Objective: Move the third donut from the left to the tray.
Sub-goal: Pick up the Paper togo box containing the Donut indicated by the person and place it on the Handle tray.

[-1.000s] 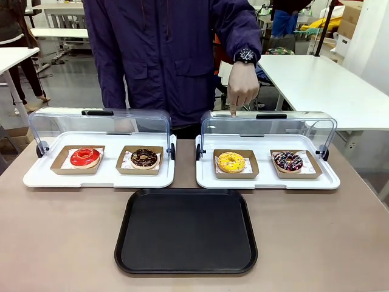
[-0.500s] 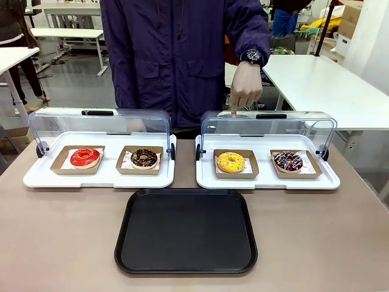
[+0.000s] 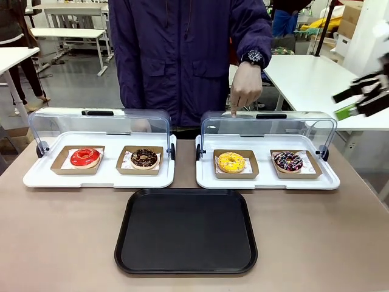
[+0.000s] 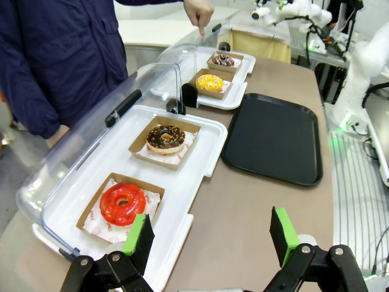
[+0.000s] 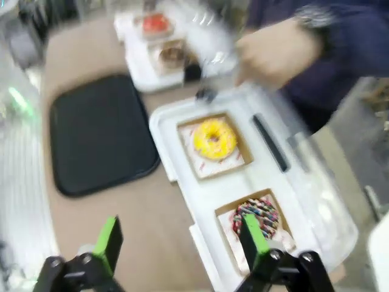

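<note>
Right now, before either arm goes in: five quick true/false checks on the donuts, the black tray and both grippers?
1. The yellow donut lies in its cardboard holder on the right white display tray. True.
2. The black tray holds a donut. False: nothing lies on it.
3. The left gripper is shut on the red donut. False: it is open and holds nothing, and the red donut lies apart from it.
4. The person's hand points a finger down at the top of the clear lid, behind the yellow donut. True.
5. The right gripper is open and holds nothing. True.
</note>
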`<act>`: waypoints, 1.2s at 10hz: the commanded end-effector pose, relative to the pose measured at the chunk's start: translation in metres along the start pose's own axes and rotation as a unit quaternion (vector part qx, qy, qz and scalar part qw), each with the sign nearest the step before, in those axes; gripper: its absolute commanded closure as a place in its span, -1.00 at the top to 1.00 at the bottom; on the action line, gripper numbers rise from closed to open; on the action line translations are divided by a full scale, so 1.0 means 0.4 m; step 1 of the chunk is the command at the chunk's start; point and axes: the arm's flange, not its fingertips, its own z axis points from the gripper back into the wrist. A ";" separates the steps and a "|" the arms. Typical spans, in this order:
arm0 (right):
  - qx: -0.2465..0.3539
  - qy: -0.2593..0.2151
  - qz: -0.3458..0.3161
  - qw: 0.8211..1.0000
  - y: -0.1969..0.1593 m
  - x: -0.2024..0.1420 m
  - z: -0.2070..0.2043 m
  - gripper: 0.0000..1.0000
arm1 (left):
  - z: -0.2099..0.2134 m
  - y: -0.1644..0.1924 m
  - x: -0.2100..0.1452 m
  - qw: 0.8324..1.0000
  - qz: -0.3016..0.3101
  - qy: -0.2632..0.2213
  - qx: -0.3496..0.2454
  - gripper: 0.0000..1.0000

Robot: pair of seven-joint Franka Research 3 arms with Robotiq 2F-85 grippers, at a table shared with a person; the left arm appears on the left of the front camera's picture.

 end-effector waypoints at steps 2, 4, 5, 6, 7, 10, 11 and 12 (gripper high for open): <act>0.005 0.120 0.069 0.990 0.024 0.066 -0.162 1.00 | 0.003 -0.003 0.003 1.000 0.000 -0.003 -0.003 1.00; -0.034 0.143 0.096 0.985 0.030 0.076 -0.235 1.00 | 0.003 -0.003 0.003 1.000 0.000 -0.003 -0.003 1.00; 0.017 0.115 0.087 0.989 0.041 0.081 -0.187 1.00 | 0.003 -0.003 0.003 1.000 0.000 -0.003 -0.003 1.00; 0.017 0.115 0.087 0.989 0.041 0.081 -0.187 1.00 | 0.003 -0.003 0.003 1.000 0.000 -0.003 -0.003 1.00; 0.017 0.115 0.087 0.989 0.041 0.081 -0.187 1.00 | 0.003 -0.003 0.003 1.000 0.000 -0.003 -0.003 1.00; 0.013 0.113 0.094 0.989 0.037 0.065 -0.195 1.00 | 0.003 -0.003 0.003 1.000 0.000 -0.003 -0.003 1.00; 0.010 0.123 0.095 0.988 0.015 0.083 -0.251 1.00 | 0.003 -0.003 0.003 1.000 0.000 -0.003 -0.003 1.00; 0.012 0.133 0.091 0.987 -0.002 0.086 -0.293 1.00 | 0.003 -0.003 0.003 1.000 0.000 -0.003 -0.003 1.00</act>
